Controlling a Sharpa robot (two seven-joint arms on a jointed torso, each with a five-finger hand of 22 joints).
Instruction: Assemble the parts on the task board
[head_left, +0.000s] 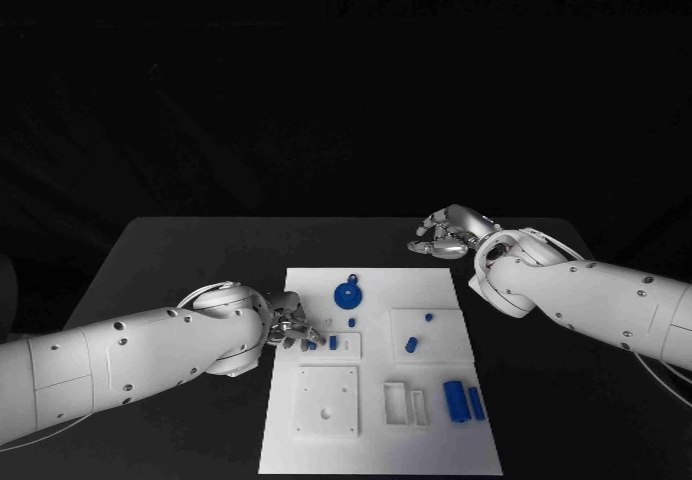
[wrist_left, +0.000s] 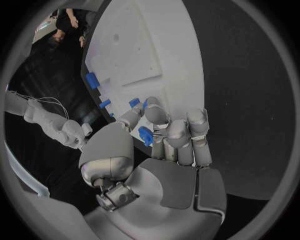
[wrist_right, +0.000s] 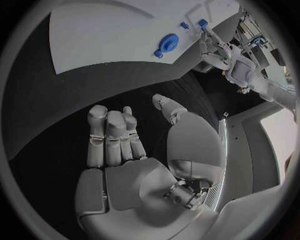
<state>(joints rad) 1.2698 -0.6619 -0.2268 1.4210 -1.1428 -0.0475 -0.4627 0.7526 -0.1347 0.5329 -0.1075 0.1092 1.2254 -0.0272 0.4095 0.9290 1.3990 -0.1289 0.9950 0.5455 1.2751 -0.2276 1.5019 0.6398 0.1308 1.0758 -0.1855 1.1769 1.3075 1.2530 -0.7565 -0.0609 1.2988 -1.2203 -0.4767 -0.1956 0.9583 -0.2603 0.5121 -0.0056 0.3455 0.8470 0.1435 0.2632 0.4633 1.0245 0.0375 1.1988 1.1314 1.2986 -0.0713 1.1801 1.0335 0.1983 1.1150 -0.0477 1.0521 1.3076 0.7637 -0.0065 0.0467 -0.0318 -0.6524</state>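
Left hand (head_left: 293, 328) pinches a small blue part (wrist_left: 145, 135) over the flat white task board (head_left: 433, 455); right hand (head_left: 450, 233) curled, holding nothing

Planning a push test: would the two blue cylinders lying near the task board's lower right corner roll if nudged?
The blue cylinders lie on their sides on the flat task board, so they would probably roll sideways. They look like rigid plastic, likely light.

Left hand (head_left: 293, 330) crowds task board (head_left: 378, 455) left edge; near end open.

Task board (head_left: 378, 440) near edge just in view; part (wrist_left: 145, 135) half hidden behind left hand (wrist_left: 169, 145) fingers
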